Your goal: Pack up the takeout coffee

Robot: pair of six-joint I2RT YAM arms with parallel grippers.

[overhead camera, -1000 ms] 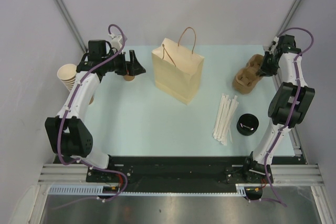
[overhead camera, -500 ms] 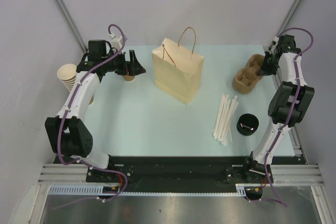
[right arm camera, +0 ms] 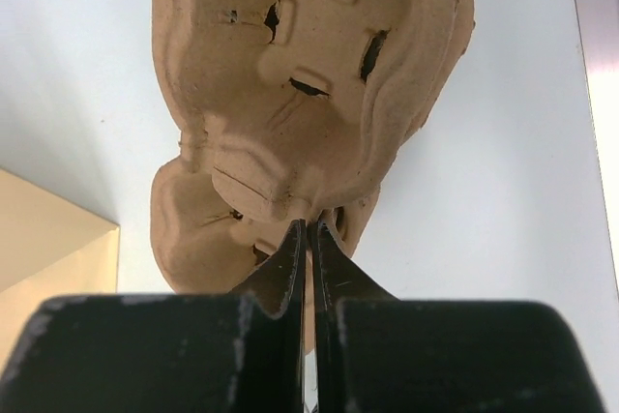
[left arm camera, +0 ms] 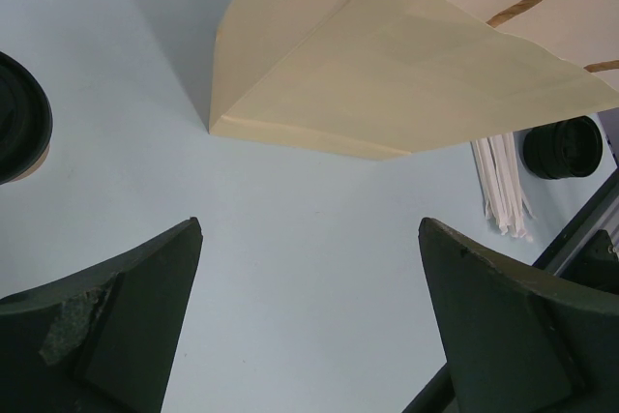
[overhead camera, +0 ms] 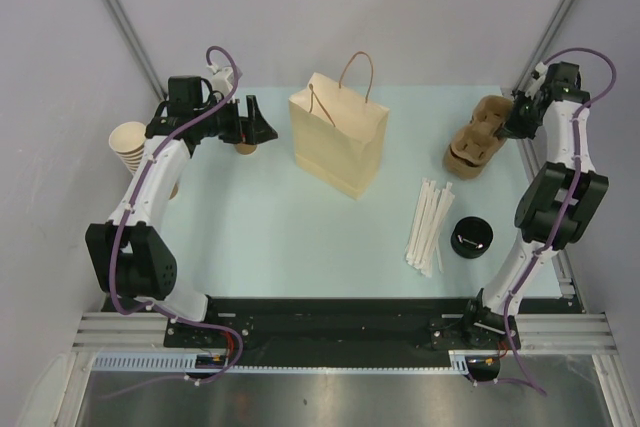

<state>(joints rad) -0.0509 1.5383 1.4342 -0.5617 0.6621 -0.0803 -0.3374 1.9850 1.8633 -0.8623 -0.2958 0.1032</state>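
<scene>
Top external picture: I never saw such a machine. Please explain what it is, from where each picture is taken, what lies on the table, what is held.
Two robot arms stand at the near edge of a table. One camera looks from above; each wrist carries another. The left gripper is open above the table, beside a small brown cup. The right gripper is shut on the pulp cup carrier. Also there: a paper bag, stacked cups, white straws, black lids.

Work cell with table, evenly lit.
A pale blue-green table (overhead camera: pixel 260 237) is enclosed by plain grey walls (overhead camera: pixel 330 7). Aluminium struts (overhead camera: pixel 118 17) are set at the rear corners, and a brushed metal sheet (overhead camera: pixel 330 397) is fitted along the near edge.
</scene>
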